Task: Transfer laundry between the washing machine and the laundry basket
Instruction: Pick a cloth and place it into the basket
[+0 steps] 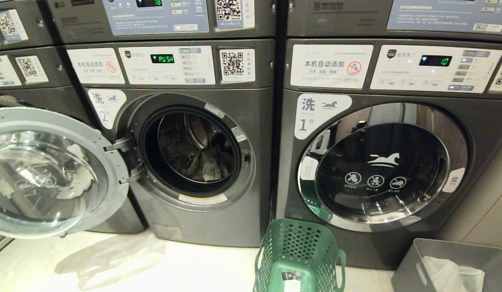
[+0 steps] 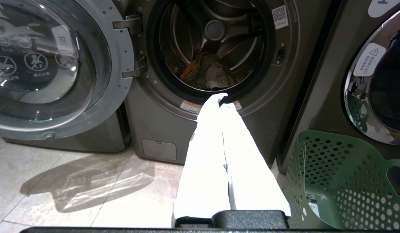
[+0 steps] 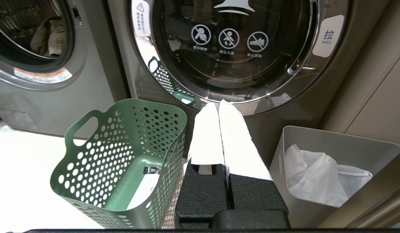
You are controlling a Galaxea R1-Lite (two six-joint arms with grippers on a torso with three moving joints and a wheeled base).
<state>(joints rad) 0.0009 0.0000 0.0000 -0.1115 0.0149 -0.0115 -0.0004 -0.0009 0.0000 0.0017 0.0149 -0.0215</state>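
The grey washing machine (image 1: 202, 227) marked 2 stands with its round door (image 1: 44, 174) swung open to the left. Crumpled laundry (image 1: 210, 164) lies in the bottom of its drum, also seen as laundry (image 2: 209, 72) in the left wrist view. A green perforated laundry basket (image 1: 299, 255) stands empty on the floor between the two machines. My left gripper (image 2: 221, 98) points at the open drum from some way back, shut and holding nothing. My right gripper (image 3: 218, 104) is shut and empty, beside the basket (image 3: 122, 161) and facing the closed machine. Neither arm shows in the head view.
A second washing machine (image 1: 393, 162) marked 1 on the right has its door closed. A grey bin (image 1: 453, 263) with a white bag (image 3: 319, 178) stands at the right, against a beige wall. Pale tiled floor (image 1: 113, 263) lies in front of the machines.
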